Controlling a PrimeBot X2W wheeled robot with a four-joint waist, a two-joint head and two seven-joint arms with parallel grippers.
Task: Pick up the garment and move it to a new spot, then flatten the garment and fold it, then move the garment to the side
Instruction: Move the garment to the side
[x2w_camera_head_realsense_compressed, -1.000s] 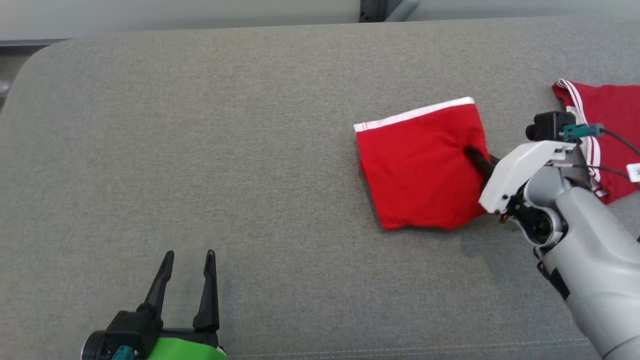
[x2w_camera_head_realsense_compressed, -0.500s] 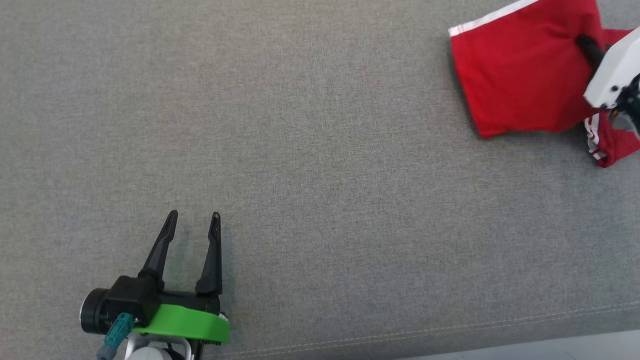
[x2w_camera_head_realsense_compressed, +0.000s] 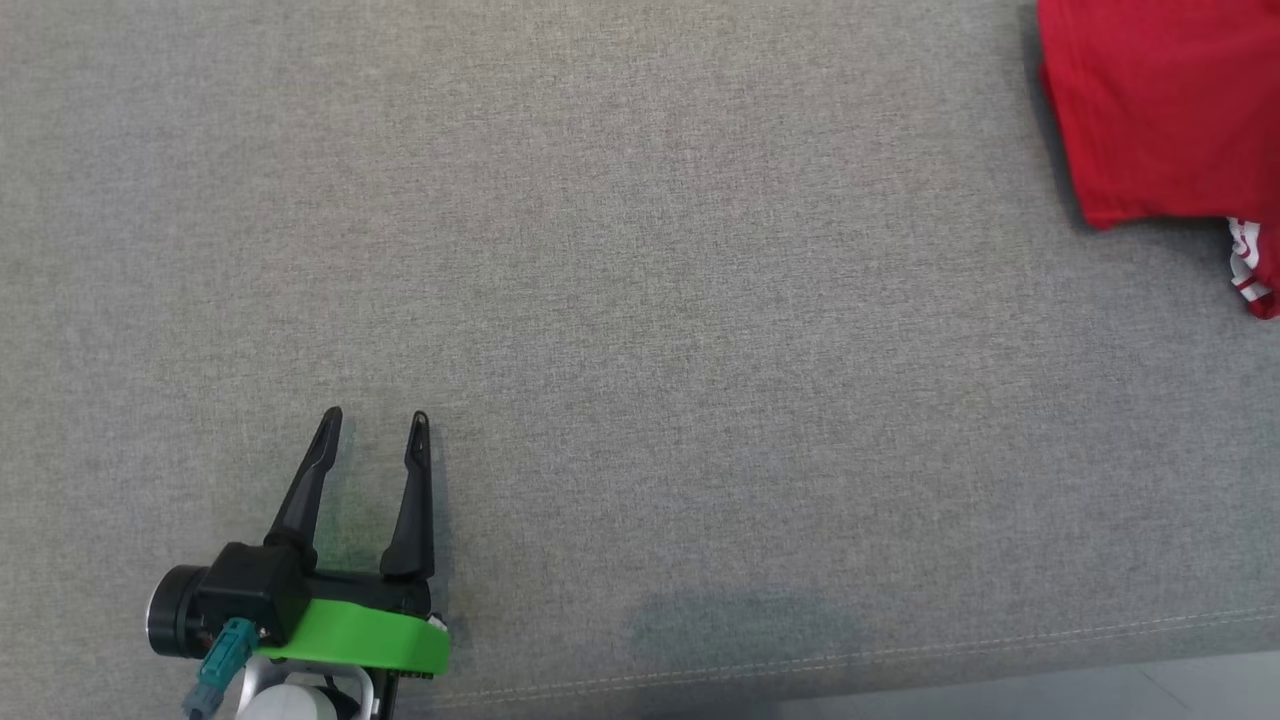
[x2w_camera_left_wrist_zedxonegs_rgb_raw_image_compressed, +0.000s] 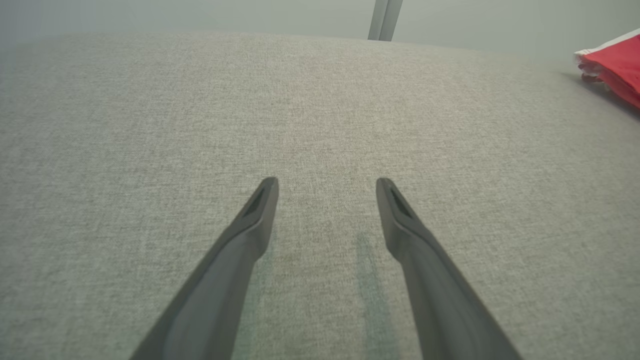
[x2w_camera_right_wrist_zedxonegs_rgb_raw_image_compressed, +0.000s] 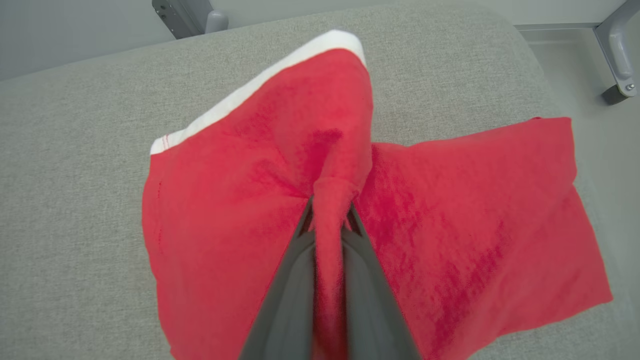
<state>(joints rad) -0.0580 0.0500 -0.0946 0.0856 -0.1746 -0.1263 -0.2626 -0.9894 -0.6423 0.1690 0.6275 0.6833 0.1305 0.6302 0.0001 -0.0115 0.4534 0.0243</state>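
The garment (x2w_camera_right_wrist_zedxonegs_rgb_raw_image_compressed: 225, 200) already looked folded, so I judged that only the last step, moving it aside, was under way. The right jaws were closed on a bunched ridge of its cloth, and the folded body spread ahead and left of them on the tabletop (x2w_camera_head_realsense_compressed: 600, 300). The left jaws stood open and empty, with the garment far off to their right. Since a second earlier the whole head view had shifted, so the camera had moved. The garment, then apart from a striped red piece (x2w_camera_head_realsense_compressed: 1250, 270), now met its edge.

Garment (x2w_camera_head_realsense_compressed: 1150, 110) cropped by head view's top-right corner; striped red piece (x2w_camera_head_realsense_compressed: 1255, 275) at right edge, perhaps separate.
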